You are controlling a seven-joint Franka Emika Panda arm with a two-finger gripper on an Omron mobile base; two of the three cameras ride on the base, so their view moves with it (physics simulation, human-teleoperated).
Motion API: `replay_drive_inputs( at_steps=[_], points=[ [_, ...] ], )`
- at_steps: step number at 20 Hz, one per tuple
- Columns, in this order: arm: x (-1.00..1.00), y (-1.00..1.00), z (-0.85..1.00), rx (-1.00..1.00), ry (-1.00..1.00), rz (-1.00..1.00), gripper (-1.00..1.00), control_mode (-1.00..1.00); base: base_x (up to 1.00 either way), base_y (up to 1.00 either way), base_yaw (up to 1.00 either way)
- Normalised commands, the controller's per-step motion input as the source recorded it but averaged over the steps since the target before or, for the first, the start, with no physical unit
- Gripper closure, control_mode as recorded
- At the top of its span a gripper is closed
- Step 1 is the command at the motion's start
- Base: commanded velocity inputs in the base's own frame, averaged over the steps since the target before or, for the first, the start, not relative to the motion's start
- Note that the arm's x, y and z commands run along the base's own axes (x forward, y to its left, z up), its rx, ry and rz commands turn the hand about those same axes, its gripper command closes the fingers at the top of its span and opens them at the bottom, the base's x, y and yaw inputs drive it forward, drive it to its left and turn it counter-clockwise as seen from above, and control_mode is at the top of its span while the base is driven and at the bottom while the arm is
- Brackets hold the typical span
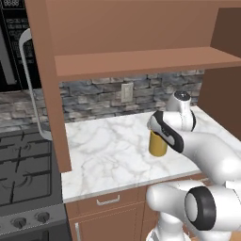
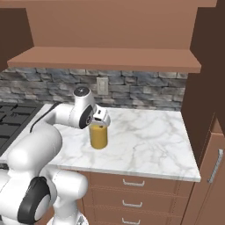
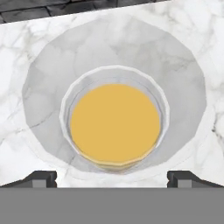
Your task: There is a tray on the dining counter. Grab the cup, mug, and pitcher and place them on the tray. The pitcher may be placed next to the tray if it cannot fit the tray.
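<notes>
The end effector (image 3: 112, 177) hangs directly above the pitcher (image 3: 114, 124), pointing straight down, so its camera looks into the round mouth and onto the orange juice inside. Its fingertips (image 3: 39, 178) stand wide apart, one on each side of the glass rim, with nothing between them yet; that spread looks chosen to clear the wide cylinder on a descent. The pitcher (image 2: 98, 136) stands upright on the marble counter (image 2: 149, 136) just beneath the end effector (image 2: 99, 122), well clear of the stone back wall (image 2: 145, 90) beyond it. Centring over the mouth probably prepares a top-down grasp that keeps the juice level.
</notes>
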Motion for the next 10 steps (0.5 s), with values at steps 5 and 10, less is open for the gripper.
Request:
replay_drive_inputs(
  at_steps=[5,10],
  points=[
    [0.13,0.00,-0.21,0.00,0.00,0.00,-1.00,-1.00,0.00,0.00,0.00],
    [0.10,0.00,-0.16,0.00,0.00,0.00,-1.00,-1.00,0.00,0.00,0.00]
  ],
)
